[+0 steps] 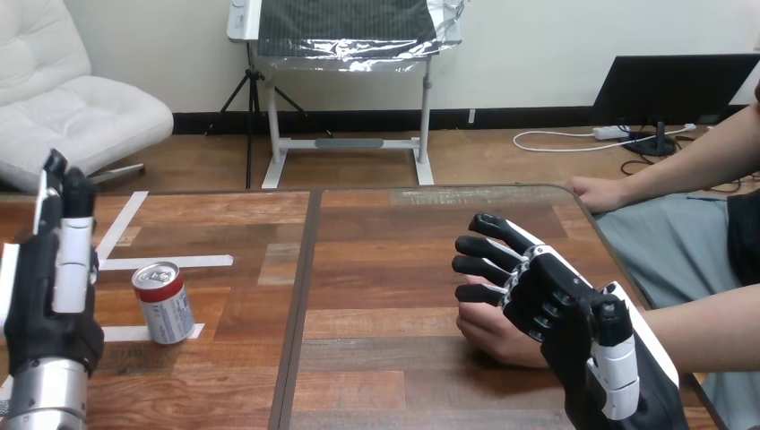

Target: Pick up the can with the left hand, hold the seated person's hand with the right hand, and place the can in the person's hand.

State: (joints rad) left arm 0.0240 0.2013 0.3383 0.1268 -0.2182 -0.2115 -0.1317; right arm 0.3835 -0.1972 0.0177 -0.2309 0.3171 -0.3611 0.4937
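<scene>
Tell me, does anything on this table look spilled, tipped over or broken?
Nothing stands out. The can stands upright by the white tape marks, with no spill around it. The left hand is raised beside it, apart. The right hand lies over the person's hand.

One can (163, 303) stands on one table (376, 269), at about 8 o'clock. The tabletop is made of two panels, split by one dark seam (300, 296) running from 12 to 6 o'clock. There are two robot hands: the left hand (54, 287) at 9 o'clock and the right hand (556, 305) at 4 o'clock. Two more belong to the person: the person's hand at 2 o'clock (596, 193) and the person's hand at 5 o'clock (491, 330). Three tape strips (166, 262) can be counted clearly, all between 8 and 10 o'clock, one of them under the can.
</scene>
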